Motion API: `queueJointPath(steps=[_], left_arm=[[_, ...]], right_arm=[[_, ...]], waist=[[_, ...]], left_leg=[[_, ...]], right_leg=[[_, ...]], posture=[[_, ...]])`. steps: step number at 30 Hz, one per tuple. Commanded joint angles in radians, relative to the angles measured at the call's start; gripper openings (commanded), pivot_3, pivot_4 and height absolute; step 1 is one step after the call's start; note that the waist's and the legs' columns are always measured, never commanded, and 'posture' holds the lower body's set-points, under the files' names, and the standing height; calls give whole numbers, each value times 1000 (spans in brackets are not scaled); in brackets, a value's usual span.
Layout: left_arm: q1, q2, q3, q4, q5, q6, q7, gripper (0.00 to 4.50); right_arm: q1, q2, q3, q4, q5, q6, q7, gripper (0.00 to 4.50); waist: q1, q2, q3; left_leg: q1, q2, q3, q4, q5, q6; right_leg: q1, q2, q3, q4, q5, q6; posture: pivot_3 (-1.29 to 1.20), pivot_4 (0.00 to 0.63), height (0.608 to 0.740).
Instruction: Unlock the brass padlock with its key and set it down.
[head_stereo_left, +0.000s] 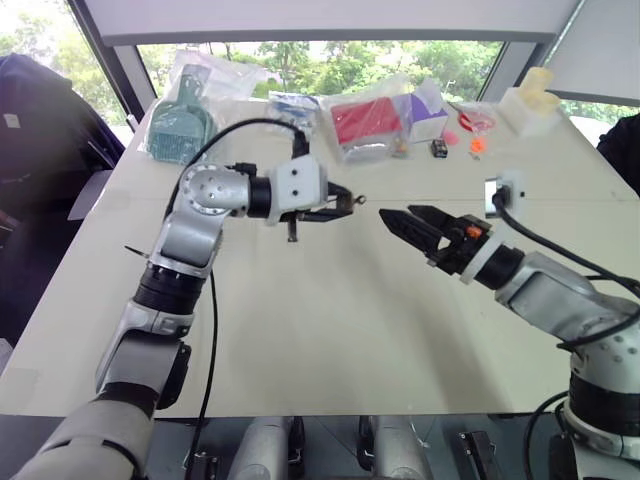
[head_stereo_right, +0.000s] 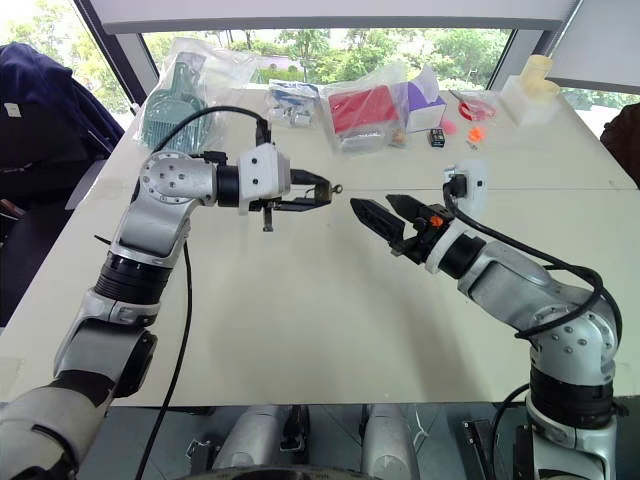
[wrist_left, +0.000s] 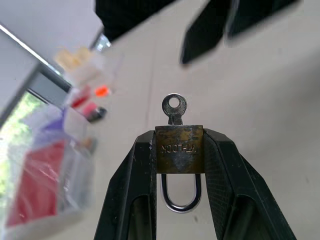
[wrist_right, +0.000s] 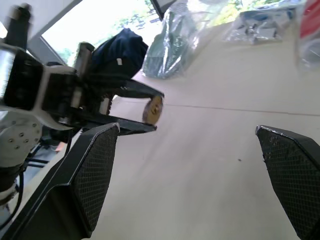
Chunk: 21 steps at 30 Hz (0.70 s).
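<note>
My left gripper (wrist_left: 179, 150) is clamped on the small dull-brass padlock (wrist_left: 178, 156), silver key (wrist_left: 174, 107) sticking out, above the pale table (head_stereo_left: 330, 320); my right gripper (head_stereo_left: 408, 218) faces it nearby, fingers spread wide.

Padlock (wrist_left: 179, 148) w/ key (wrist_left: 174, 107) betw. left fingers (wrist_left: 131, 185), above table (head_stereo_left: 330, 320)

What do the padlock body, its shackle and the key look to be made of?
Brass padlock: body looks like dull, tarnished yellow brass, blotchy with stamped lettering. Shackle: bright silvery metal, probably steel, with glinting highlights. Key: pale silvery metal, smooth; alloy uncertain.
</note>
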Motion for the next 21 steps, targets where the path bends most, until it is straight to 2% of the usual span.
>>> queueJointPath(steps=[1, 13, 16, 21], left_arm=[[18, 9, 11, -58, -30, 12, 39, 681], [12, 10, -12, -38, -69, -38, 50, 681], [13, 12, -15, -44, -78, -48, 47, 684], [12, 17, -17, -44, -83, -68, 50, 684]], right_arm=[[-37, 5, 14, 17, 19, -9, 14, 4500], [-94, 45, 30, 57, 38, -37, 11, 4500], [-94, 56, 36, 58, 35, -42, 13, 3578], [-99, 82, 44, 68, 37, -46, 13, 991]], waist=[[0, 0, 0], [0, 0, 0], [-1, 0, 0], [-1, 0, 0]], left_leg=[[0, 0, 0, 0, 0, 0], [0, 0, 1, 0, 3, -5], [0, 0, 1, 0, 3, -5], [0, 0, 1, 0, 3, -5]], right_leg=[[0, 0, 0, 0, 0, 0], [0, 1, 0, 0, 2, 3], [0, 1, 0, 0, 2, 3], [0, 1, 0, 0, 2, 3]], posture=[[0, 150, 735], [0, 150, 735], [0, 150, 735], [0, 150, 735]])
